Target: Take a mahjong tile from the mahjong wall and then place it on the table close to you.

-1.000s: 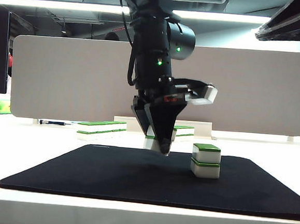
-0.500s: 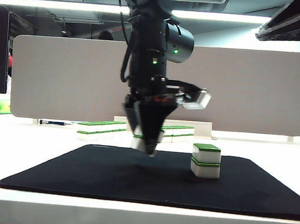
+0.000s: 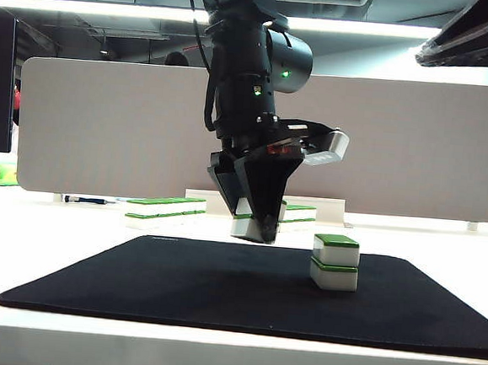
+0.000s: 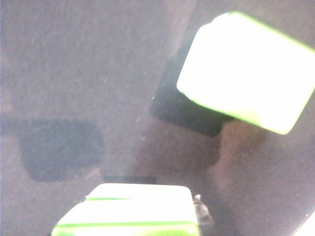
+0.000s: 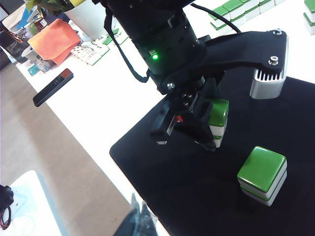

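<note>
My left gripper (image 3: pixel 257 233) hangs just above the black mat (image 3: pixel 176 287), pointing down and shut on two stacked mahjong tiles (image 3: pixel 247 227). In the left wrist view the held tiles show white with two green stripes. They show green-topped between the fingers in the right wrist view (image 5: pixel 219 114). A stack of two tiles (image 3: pixel 335 261) stands on the mat to their right, apart from them. The mahjong wall (image 3: pixel 164 211) lies on the white table (image 3: pixel 55 218) behind the mat. My right gripper (image 5: pixel 141 210) is shut and empty, high over the table's edge.
A white partition (image 3: pixel 104 129) closes the back of the table. A pen-like tool (image 3: pixel 86 200) lies at the far left. A phone (image 5: pixel 53 87), an orange cloth (image 5: pixel 54 39) and loose tiles (image 5: pixel 88 54) lie on the table beyond the mat's side.
The left gripper with its tiles swayed a little left, then back right, and now hangs slightly higher over the mat. The stack on the mat has not moved.
</note>
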